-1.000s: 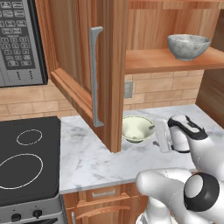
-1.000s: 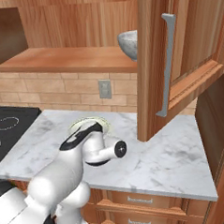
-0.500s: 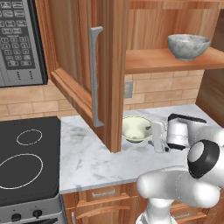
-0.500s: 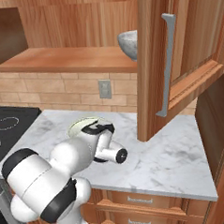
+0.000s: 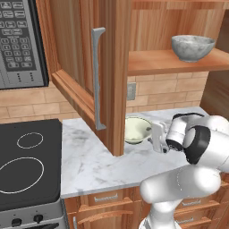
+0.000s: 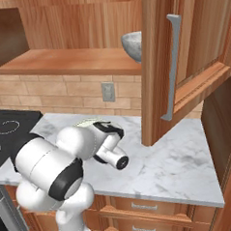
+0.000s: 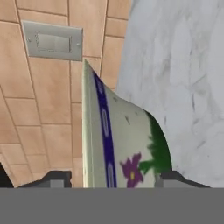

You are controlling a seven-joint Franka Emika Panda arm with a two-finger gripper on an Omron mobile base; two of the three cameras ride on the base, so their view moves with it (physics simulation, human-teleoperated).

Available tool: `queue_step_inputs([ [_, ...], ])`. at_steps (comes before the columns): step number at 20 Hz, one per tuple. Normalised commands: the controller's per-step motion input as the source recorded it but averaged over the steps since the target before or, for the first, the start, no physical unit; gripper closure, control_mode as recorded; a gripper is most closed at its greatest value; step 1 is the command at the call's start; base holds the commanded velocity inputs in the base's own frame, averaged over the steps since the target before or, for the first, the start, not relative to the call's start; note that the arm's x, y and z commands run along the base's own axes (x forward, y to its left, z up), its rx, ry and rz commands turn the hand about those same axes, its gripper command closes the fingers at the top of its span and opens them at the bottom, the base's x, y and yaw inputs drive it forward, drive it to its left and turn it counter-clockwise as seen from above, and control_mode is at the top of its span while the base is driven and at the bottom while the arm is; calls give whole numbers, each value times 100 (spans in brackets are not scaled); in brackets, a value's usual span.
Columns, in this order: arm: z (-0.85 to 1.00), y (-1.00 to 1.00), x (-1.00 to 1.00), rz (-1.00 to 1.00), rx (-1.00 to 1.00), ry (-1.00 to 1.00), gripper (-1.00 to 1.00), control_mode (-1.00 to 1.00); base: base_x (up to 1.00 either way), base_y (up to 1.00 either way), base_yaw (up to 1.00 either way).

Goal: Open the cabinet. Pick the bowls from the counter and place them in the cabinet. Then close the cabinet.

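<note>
— White marble carries the scene: the gripper (image 5: 154, 137) is laid on its side at the near rim of the cream-green bowl (image 5: 136, 129), which sits on the counter (image 5: 89, 165) just under the open cabinet (image 5: 114, 58) door.

— Has it got hold?

— Hard to say. In the hand view the fingertips (image 7: 56, 180) flank the bowl wall (image 7: 127, 148), one on either side, partly apart; whether they pinch it I cannot tell.

— How would it handle?

— I'd judge it light, stiff, glazed and slick, and breakable. The rim is the place to take it, one finger inside, one outside.

— Which way does it face?

— Mouth up. Round, so there's no long axis to speak of; the hand comes at it level from the side.

— And farther back?

— The grey speckled bowl (image 5: 192, 47) stands upright on the cabinet shelf, doors wide, brick wall behind.
</note>
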Motion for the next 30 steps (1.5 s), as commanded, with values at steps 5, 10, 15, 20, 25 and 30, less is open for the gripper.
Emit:
queue_step_inputs([
  [5, -24, 0, 1, 0, 0, -8, 100, -100, 0, 0, 0],
  [10, -19, 0, 0, 0, 0, -12, 100, -100, 0, 0, 0],
  [15, 16, -19, -20, -9, 4, -5, 100, -100, 0, 0, 0],
  [20, 96, -17, -27, -12, 1, -7, 100, -100, 0, 0, 0],
  [25, 100, -8, -22, -14, 0, -1, 100, -100, 0, 0, 0],
  [30, 88, -14, -12, -19, 0, 17, 100, -100, 0, 0, 0],
])
